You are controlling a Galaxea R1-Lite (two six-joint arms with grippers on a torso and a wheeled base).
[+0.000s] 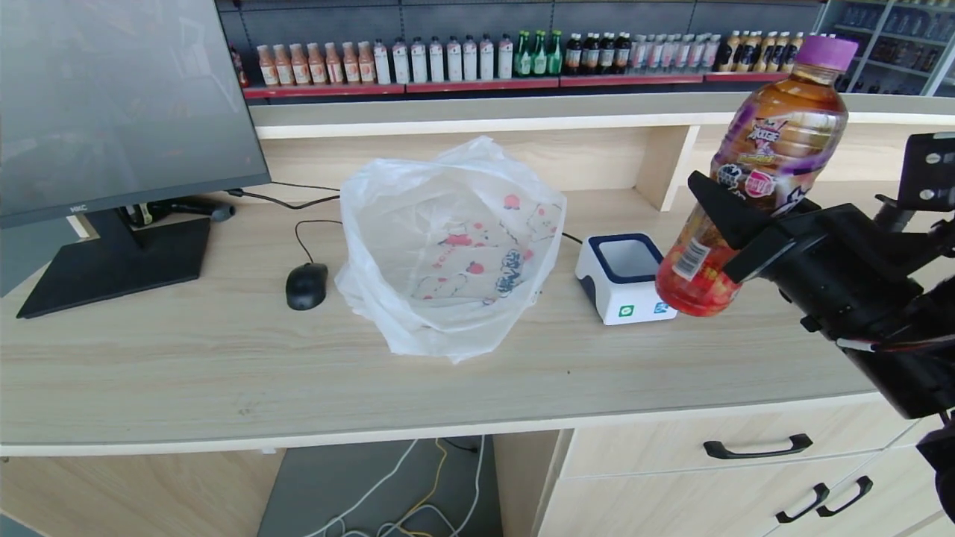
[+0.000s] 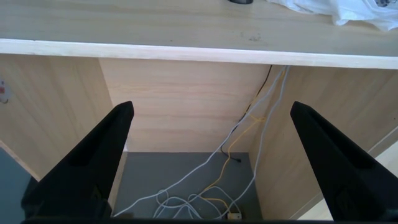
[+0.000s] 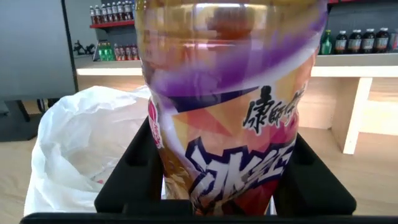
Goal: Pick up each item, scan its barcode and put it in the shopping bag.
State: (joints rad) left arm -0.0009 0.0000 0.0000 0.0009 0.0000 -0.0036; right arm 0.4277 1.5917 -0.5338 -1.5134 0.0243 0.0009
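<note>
Holding bottle (image 1: 776,134) in R end effector (image 1: 735,220), by scanner (image 1: 625,277) edge, bag (image 1: 448,246) open

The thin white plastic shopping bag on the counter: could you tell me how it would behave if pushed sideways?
The thin white plastic shopping bag looks floppy: its translucent walls are crumpled, so a push would probably dent it first. It likely weighs little and may then slide on the smooth wooden counter. Its open mouth stands unsupported and could collapse.

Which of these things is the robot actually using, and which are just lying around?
In use: purple-capped plastic tea bottle, held by the right gripper; white plastic shopping bag; white-and-blue box scanner.
Just there: black computer mouse; black monitor; rows of drink bottles on the shelf.
</note>
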